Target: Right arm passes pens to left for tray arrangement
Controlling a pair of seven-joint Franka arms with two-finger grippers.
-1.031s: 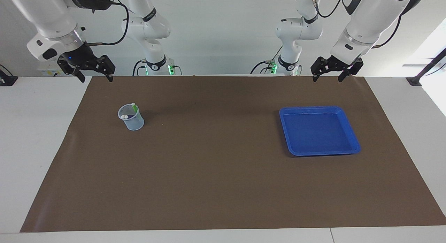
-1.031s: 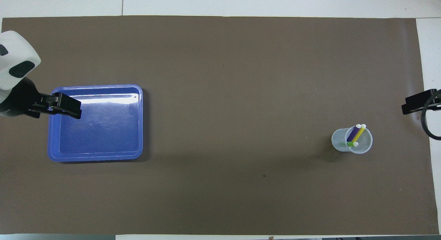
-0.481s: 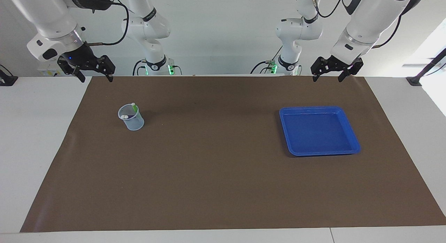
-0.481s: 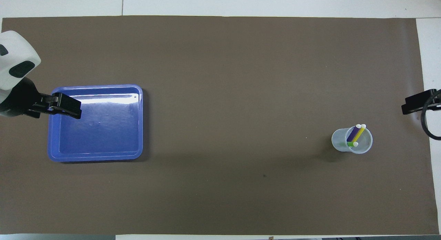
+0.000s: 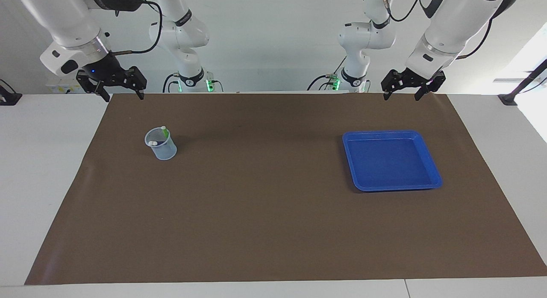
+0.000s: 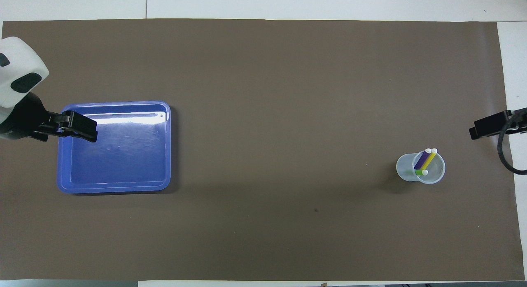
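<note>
Three pens stand together in a small translucent cup (image 5: 161, 145) toward the right arm's end of the table: green (image 5: 164, 131), purple (image 6: 421, 159) and yellow (image 6: 429, 159), pale ends up. The cup also shows in the overhead view (image 6: 420, 168). The blue tray (image 5: 391, 160) lies empty toward the left arm's end (image 6: 115, 155). My right gripper (image 5: 123, 97), blue light on its wrist, is open and empty, up in the air over the mat's edge by the robots, apart from the cup. My left gripper (image 5: 401, 97) is open and empty, raised over the mat's edge near the tray, and waits.
A brown mat (image 5: 265, 195) covers most of the white table (image 5: 38, 169). A black cable (image 6: 504, 155) hangs from the right arm's wrist near the cup.
My right gripper has shifted a little toward the middle of the table, closer to the cup. The left arm, pens, cup and tray have not moved.
</note>
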